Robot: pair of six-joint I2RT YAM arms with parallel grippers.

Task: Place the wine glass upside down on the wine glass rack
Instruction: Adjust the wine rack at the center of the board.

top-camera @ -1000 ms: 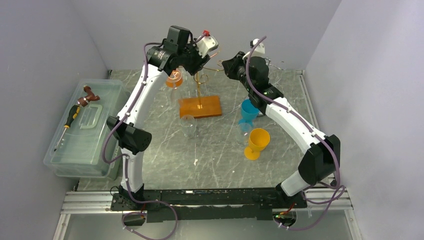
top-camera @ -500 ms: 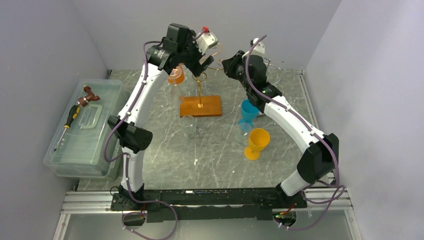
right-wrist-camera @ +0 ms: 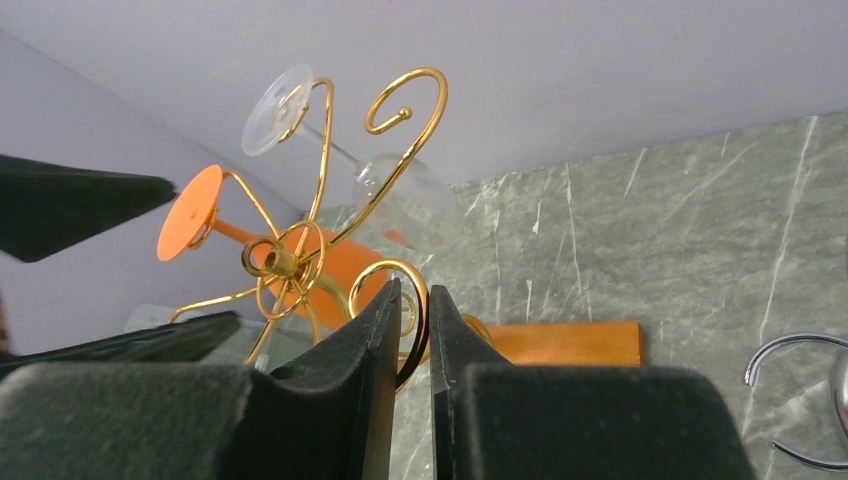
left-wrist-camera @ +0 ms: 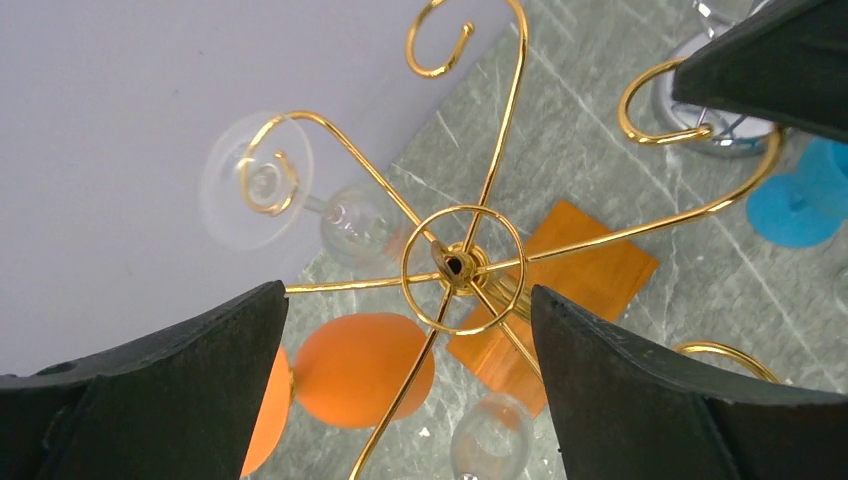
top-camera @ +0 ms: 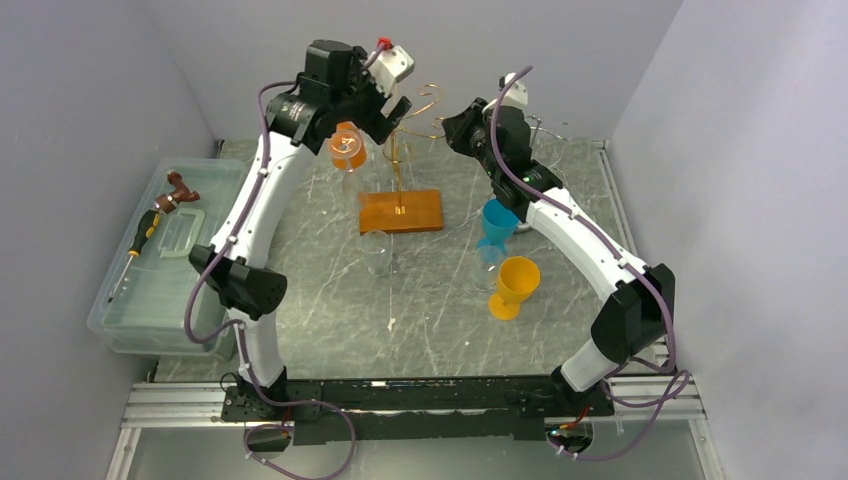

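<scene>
Jaws of left gripper [left-wrist-camera: 410, 290]: spread as wide as I see them go, nothing between them. I am looking at a slant past both fingers [left-wrist-camera: 200, 390] onto the hub of the wine glass rack [left-wrist-camera: 462, 265].
Jaws of right gripper [right-wrist-camera: 415, 300]: almost closed, nipping one gold hook of the rack between the pads.
Orange wine glass [left-wrist-camera: 365, 368]: hanging upside down, foot caught in a rack arm and bowl below it, on the left gripper's side. No finger touches it.
Clear wine glass [left-wrist-camera: 255, 180]: hung foot-up on the neighbouring arm, toward the back wall.
Rack base [top-camera: 400, 212]: an orange slab lying flat on the table [top-camera: 440, 320], near the back.
Loose glasses: a blue glass [top-camera: 497, 222] and a yellow glass [top-camera: 515, 285] stand right of the base, beneath my right arm. A clear glass [top-camera: 377, 250] stands just in front of the base.
Left edge: a plastic bin [top-camera: 200, 185] with a screwdriver [top-camera: 140, 245] lying on its lid.
</scene>
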